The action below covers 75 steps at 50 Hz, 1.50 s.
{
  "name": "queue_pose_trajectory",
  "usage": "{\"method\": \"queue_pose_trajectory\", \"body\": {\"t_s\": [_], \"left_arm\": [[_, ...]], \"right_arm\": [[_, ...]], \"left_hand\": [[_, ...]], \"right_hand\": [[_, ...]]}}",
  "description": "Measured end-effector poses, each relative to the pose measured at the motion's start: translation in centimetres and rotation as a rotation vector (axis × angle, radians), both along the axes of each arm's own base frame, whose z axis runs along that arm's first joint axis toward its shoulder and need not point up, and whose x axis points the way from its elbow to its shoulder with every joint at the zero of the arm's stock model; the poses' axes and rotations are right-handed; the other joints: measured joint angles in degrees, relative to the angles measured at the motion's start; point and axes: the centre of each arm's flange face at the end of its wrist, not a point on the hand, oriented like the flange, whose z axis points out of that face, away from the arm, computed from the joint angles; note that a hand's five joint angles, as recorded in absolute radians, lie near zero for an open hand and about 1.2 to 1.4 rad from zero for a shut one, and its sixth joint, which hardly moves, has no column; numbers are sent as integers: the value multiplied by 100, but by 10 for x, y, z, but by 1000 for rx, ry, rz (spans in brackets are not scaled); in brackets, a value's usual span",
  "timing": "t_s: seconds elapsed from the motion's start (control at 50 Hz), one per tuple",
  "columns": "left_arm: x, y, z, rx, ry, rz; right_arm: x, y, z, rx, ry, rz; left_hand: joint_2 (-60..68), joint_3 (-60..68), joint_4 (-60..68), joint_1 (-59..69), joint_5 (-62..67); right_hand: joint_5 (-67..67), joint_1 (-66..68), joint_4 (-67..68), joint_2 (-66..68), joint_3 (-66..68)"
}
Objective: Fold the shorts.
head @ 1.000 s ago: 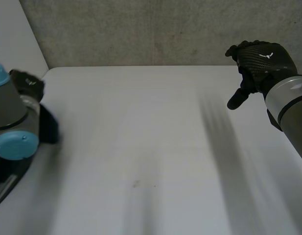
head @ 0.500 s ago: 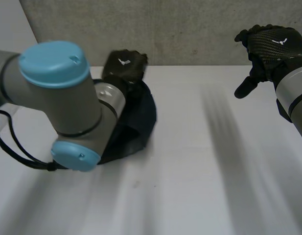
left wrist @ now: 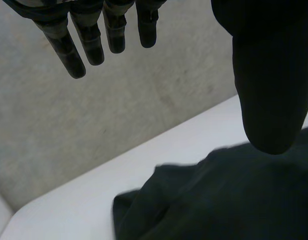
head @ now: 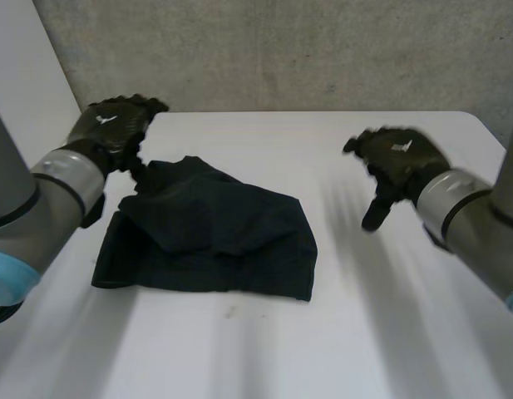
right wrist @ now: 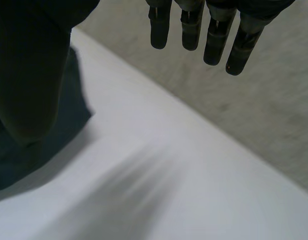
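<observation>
We are beginning at the counter's (head: 347, 332) left edge, where the left arm (head: 40, 199) is showing. The left hand (head: 115, 125) is hanging near the far-left corner of the counter, right by the far-left tip of the shorts (head: 214, 237). In the left wrist view its fingers (left wrist: 89, 40) are pointing out straight and its thumb (left wrist: 268, 80) is standing well apart from them. Nothing is sitting between them, so we are logging this hand as spread and empty. We are not able to tell whether it is touching the cloth.

Moving right, the shorts are lying on the left half of the counter, between its far and near edges and closer to the left edge. They are dark and rumpled. One loose layer is bunching up on the far-left part, and a flatter layer is spreading under it toward the near edge.

Further right, bare counter is separating the shorts from the right hand (head: 397, 166), which is hovering over the right half, nearer the far edge. In the right wrist view its fingers (right wrist: 193, 27) are hanging straight and its thumb (right wrist: 29, 80) is standing off to the side. This hand is likewise spread and holding nothing, with the shorts' edge showing just past the thumb. A grey wall (head: 281, 50) is running along behind the far edge.
</observation>
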Motion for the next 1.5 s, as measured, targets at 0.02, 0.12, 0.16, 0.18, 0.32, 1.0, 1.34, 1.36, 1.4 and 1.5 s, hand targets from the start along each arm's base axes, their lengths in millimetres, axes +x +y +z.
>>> {"method": "queue_pose_trajectory", "body": {"t_s": [0.02, 0.12, 0.16, 0.18, 0.32, 1.0, 1.34, 1.36, 1.4, 1.5], "left_arm": [[6, -2, -3, 9, -8, 15], [22, -11, -19, 46, -58, 53], [29, -18, -32, 73, -100, 69], [29, -18, -32, 73, -100, 69], [54, -45, -77, 159, -256, 120], [20, 33, -80, 431, -195, 30], [-101, 142, -84, 571, 219, -301], [-105, 145, -86, 572, 221, -310], [-112, 148, -89, 573, 222, -322], [-119, 144, -88, 562, 217, -306]], "right_arm": [[2, 1, -9, 28, -1, 11], [12, 0, -40, 115, -69, 7], [17, -2, -54, 153, -125, -13], [17, -2, -54, 153, -125, -13], [35, -4, -90, 252, -242, -72], [81, -79, -45, -215, -154, -45], [121, -124, -56, -433, -217, 161], [121, -124, -59, -429, -215, 160], [120, -124, -62, -422, -210, 154], [100, -127, -51, -405, -187, 70]], "left_hand": [[0, 0, 0, 0, 0], [0, 0, 0, 0, 0], [0, 0, 0, 0, 0], [0, 0, 0, 0, 0], [0, 0, 0, 1, -6], [5597, 5588, 5714, 5071, 5212], [2048, 1849, 1928, 1544, 1839], [1787, 1557, 1530, 1256, 1434], [846, 629, 572, 349, 473], [496, 192, 161, 105, 54]], "right_hand": [[0, 0, 0, 0, 0], [0, 0, 0, 0, 0], [0, 0, 0, 0, 0], [0, 0, 0, 0, 0], [0, 0, 0, 0, 0], [5297, 4433, 5454, 5501, 5550], [3756, 3079, 3651, 3594, 3785], [2690, 1996, 2527, 2554, 2666], [1661, 1027, 1497, 1388, 1638], [50, 43, -9, -16, -7]]}}
